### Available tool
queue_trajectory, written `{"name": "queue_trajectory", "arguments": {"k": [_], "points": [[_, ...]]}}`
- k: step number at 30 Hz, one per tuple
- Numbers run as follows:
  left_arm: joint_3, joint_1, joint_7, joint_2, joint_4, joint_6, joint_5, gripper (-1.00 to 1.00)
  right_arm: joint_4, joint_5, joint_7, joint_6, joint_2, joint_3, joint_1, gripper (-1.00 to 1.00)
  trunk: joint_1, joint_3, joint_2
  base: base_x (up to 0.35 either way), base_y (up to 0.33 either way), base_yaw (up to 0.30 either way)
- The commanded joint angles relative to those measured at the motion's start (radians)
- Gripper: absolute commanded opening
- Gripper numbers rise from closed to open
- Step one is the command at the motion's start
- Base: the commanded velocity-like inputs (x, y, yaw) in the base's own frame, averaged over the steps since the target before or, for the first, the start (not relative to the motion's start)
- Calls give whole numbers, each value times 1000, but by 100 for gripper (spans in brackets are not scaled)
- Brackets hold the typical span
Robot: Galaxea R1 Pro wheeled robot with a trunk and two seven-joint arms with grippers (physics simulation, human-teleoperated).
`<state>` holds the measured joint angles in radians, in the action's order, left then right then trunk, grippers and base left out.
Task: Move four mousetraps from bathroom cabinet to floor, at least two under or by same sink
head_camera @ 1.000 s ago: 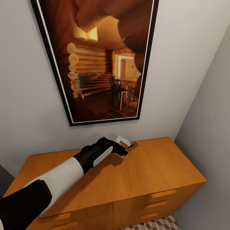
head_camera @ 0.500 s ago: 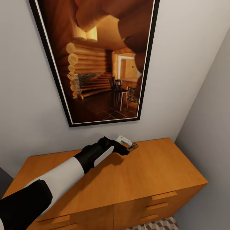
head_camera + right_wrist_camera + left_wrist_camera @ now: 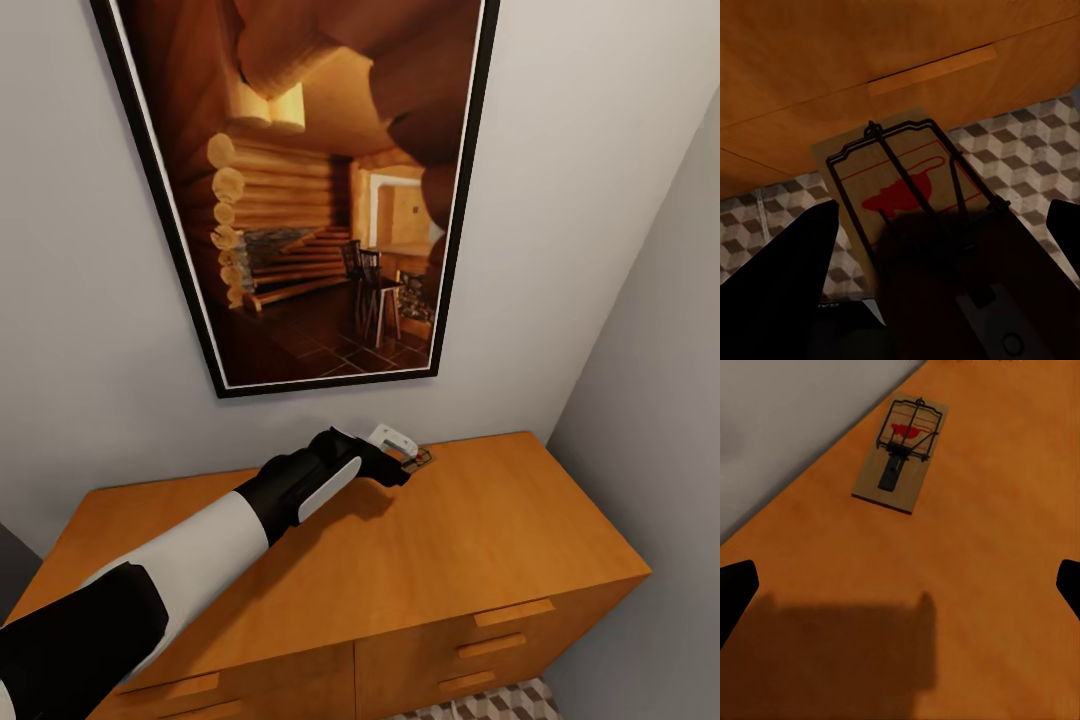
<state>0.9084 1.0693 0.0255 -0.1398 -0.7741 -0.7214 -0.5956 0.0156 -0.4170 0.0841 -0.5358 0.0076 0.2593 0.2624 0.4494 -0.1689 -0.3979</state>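
Head view: the left gripper (image 3: 408, 462) hovers over a mousetrap (image 3: 418, 458) at the cabinet (image 3: 470, 530) top's back edge; left wrist view: fingertips (image 3: 735, 589) spread wide, that trap (image 3: 901, 454) lying flat, untouched; right wrist view: the right gripper (image 3: 945, 247) clamps a second mousetrap (image 3: 904, 187) above the bathroom floor (image 3: 1020, 150).

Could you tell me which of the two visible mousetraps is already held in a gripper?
The mousetrap between the right gripper's fingers, over patterned floor; the other mousetrap lies free on the cabinet.
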Motion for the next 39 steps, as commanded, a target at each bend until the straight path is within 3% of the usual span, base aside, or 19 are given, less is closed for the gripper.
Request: {"name": "queue_trajectory", "arguments": {"k": [1, 39], "points": [[2, 1, 3, 1, -1, -3, -4, 100, -2, -11, 8, -4, 0, 3, 1, -100, 1, -2, -2, 0, 0, 0], [4, 1, 4, 2, -1, -3, -4, 100, -2, -11, 8, -4, 0, 3, 1, -100, 1, -13, -2, 1, -2, 0]]}}
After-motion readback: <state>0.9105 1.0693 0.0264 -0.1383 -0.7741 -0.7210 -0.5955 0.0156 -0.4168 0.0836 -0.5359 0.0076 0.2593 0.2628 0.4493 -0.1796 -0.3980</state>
